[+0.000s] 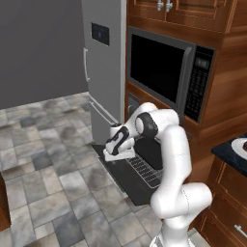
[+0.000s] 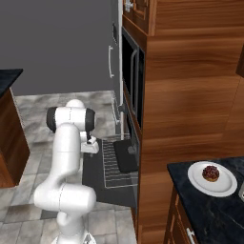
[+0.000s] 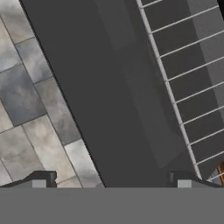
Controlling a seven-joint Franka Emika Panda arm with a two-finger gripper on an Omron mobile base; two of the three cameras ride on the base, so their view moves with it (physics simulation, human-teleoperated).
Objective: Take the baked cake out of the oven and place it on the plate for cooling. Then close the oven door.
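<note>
We are looking at the oven door (image 2: 97, 171) first, on the left of the right base view. It is lying flat and open, with the wire rack (image 2: 116, 164) pulled out over it. Our hand (image 1: 116, 149) is hovering just above the door's outer edge, with its fingers spread wide and holding nothing. Next comes the oven (image 2: 133, 143), sitting in the wood wall. Over on the right, the plate (image 2: 224, 187) is sitting on the dark worktop (image 2: 209, 214). The baked cake (image 2: 210, 173) is already resting in the middle of the plate. So we are thinking the cake part is done. We are still needing to lift the door and shut the oven.
</note>
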